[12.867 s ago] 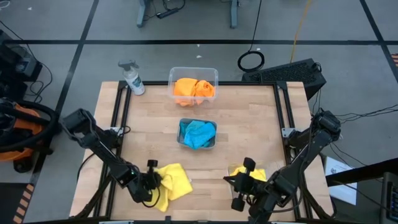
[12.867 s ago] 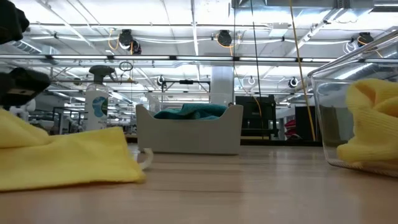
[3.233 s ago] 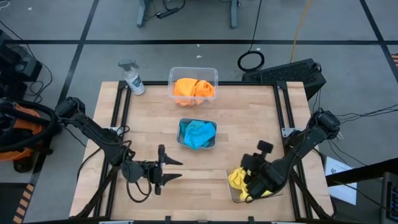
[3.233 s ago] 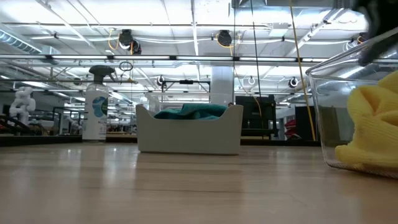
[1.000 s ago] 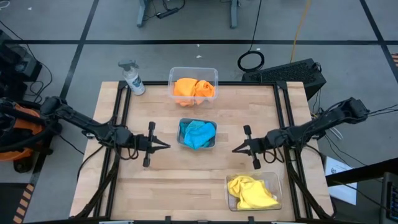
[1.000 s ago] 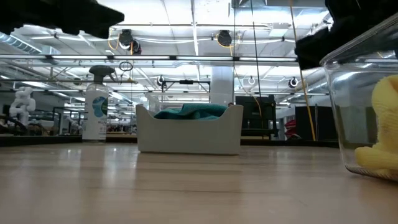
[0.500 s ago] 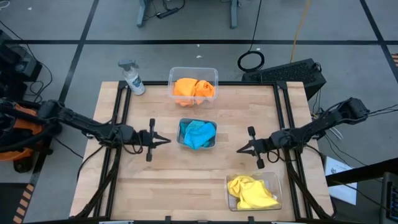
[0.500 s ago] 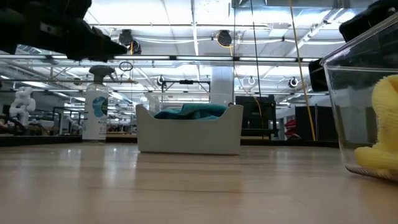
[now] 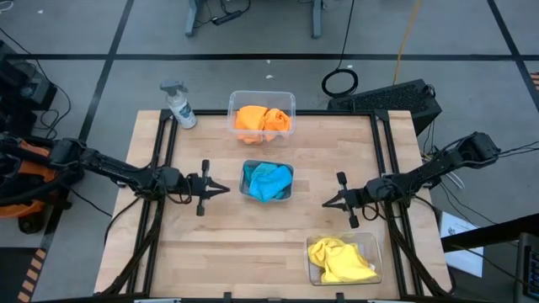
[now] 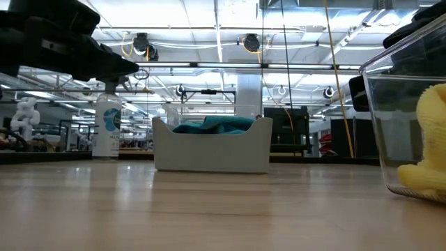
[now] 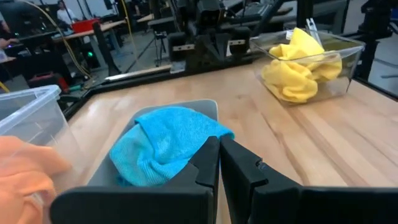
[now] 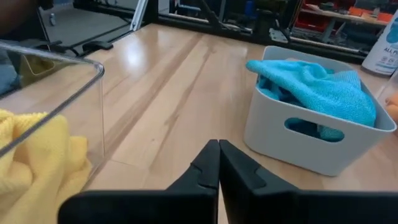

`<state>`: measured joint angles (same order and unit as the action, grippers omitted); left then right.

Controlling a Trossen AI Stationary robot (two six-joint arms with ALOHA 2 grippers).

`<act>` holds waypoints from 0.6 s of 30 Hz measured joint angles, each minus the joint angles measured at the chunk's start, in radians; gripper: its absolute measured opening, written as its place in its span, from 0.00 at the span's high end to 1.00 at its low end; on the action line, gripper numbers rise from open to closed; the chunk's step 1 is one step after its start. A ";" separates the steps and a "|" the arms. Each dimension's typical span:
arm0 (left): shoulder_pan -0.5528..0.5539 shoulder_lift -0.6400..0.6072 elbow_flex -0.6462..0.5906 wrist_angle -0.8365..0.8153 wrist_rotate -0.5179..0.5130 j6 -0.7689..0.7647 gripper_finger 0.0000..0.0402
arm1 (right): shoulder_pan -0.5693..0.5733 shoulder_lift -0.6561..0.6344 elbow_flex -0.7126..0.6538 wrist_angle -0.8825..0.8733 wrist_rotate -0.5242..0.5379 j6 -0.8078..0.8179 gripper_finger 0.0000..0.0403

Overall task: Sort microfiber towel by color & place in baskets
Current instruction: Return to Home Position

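- Towels are in neither gripper: the left gripper (image 9: 221, 188) has its two fingers pressed together on nothing, and it hangs just to the left of the grey tub (image 12: 267, 134), with its tips pointing at the tub.
- The right gripper (image 9: 327, 203) is also closed on nothing. It hangs to the right of the grey tub, a little further off than the left one, and points toward it too.
- Inside the grey tub lie the turquoise towels (image 9: 268, 181), heaped above the rim.
- Behind the grey tub, close to it, the clear back tub (image 9: 261, 94) holds the orange towels (image 9: 263, 119).
- In front of the grey tub and to its right, the clear front tub (image 10: 390, 125) holds the yellow towels (image 9: 339, 258). How many cloths are in each heap cannot be counted.
- No towel lies on the bare wood of the table (image 9: 210, 252), so the sorting looks finished.
- A spray bottle (image 9: 179, 107) stands behind and well to the left of the grey tub.
- The cloths are probably very light, soft and limp. They would sag and drape when lifted, and the fabric is likely not slippery.
- A good hold would be a pinch on a raised fold at the top of a heap.
- A hanging corner could catch on a rim, and the thin tubs may slide.
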<state>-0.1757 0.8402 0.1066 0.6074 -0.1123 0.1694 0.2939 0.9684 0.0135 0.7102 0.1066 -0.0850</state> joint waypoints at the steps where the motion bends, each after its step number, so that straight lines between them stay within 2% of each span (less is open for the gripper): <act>1: 0.003 0.000 0.000 -0.001 0.004 0.000 0.95 | 0.000 0.000 0.000 0.000 0.000 0.009 1.00; 6: 0.027 0.000 -0.006 0.007 0.035 -0.004 0.95 | 0.000 0.000 0.000 -0.005 0.000 0.021 1.00; 12: 0.042 0.000 -0.088 0.146 0.056 -0.031 0.95 | 0.000 0.000 0.000 0.011 0.000 0.015 1.00; 18: 0.046 -0.005 -0.100 0.143 0.056 -0.058 0.95 | 0.000 0.000 0.000 0.012 0.001 0.003 1.00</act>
<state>-0.1295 0.8352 0.0071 0.7506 -0.0563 0.1116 0.2939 0.9684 0.0135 0.7219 0.1079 -0.0823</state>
